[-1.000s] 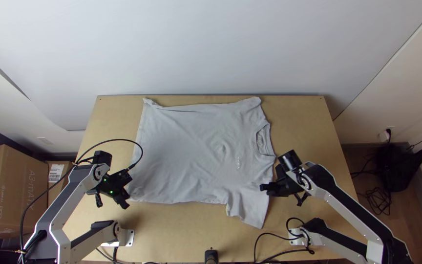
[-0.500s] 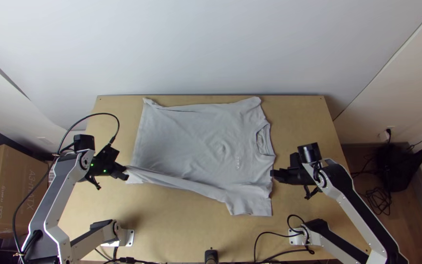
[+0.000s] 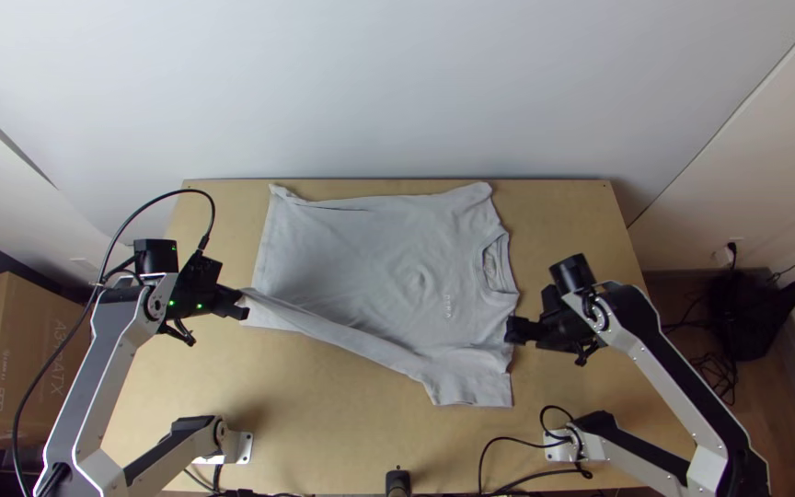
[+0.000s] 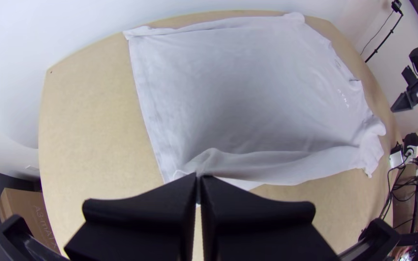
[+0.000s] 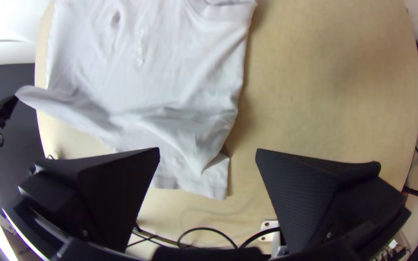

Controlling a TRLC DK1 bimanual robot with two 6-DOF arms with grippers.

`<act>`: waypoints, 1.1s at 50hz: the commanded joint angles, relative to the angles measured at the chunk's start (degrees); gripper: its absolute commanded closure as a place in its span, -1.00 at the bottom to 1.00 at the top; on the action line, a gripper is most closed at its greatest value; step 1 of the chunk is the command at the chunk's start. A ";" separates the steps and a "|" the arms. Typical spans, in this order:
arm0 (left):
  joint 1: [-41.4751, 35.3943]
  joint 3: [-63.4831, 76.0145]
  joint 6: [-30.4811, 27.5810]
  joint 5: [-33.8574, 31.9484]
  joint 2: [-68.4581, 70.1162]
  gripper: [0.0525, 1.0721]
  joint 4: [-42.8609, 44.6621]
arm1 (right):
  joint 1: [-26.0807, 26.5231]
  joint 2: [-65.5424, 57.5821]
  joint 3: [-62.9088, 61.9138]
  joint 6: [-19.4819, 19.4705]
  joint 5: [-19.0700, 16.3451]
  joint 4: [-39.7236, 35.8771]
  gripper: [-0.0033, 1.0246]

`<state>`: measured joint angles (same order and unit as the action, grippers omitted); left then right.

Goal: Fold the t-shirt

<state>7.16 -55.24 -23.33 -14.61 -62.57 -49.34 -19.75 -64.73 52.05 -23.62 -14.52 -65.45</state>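
T-shirt, one, light grey, short-sleeved. Lies across the middle of the tabletop, largely spread, collar toward the right edge, hem toward the left edge, far side close to the far edge. Small pale print on the chest. Far hem corner slightly rumpled, a crease running from it along the far side. Near hem corner lifted; from it a loose, slanting fold runs to the near sleeve. Said sleeve points toward the near edge, creased where it joins the body.

Left gripper, black. Placed at the near hem corner, toward the tabletop's left edge. Jaws closed together, the corner pinched between them.

Right gripper, black. Placed at the collar side of the shirt, between collar and near sleeve, toward the tabletop's right edge. Jaws set wide apart, holding nothing.

Small black fixture, one, at the middle of the near edge. Black cables, looped, near the right arm's base, at the near edge.

Cardboard box, large, brown, beyond the left edge. Black equipment with tangled cords, beyond the right edge. Wall, pale, behind the far edge.
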 commanded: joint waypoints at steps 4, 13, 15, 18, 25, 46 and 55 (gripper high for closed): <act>-0.30 2.07 0.48 -0.59 1.39 0.95 -0.49 | -3.02 -1.01 -4.50 -1.87 -0.07 -0.91 -0.84; -0.30 1.81 0.48 -0.51 1.31 0.95 -0.76 | -3.89 -5.32 -5.03 -1.52 -1.30 0.68 -0.83; -0.30 1.89 0.48 -0.51 1.31 0.95 -0.93 | -3.98 -6.99 -5.29 -1.08 -2.26 1.11 -0.80; -0.30 1.89 0.48 -0.42 1.39 0.95 -1.28 | -4.77 -9.27 -5.56 -1.08 -3.32 2.61 -0.80; -0.30 1.89 0.04 -0.42 2.45 0.95 -2.60 | -7.76 -13.58 -5.73 -1.17 -6.22 6.92 -0.50; 3.74 -3.91 4.35 -0.07 3.42 0.95 -3.74 | -4.69 -6.99 6.66 0.15 -3.41 7.27 0.95; 2.16 -9.09 11.82 2.66 3.77 0.95 1.62 | 1.11 -8.31 17.03 4.98 -2.53 7.09 0.95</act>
<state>10.04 -60.14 -16.32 -12.86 -59.24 -50.22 -21.10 -72.27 63.75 -21.58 -17.65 -57.71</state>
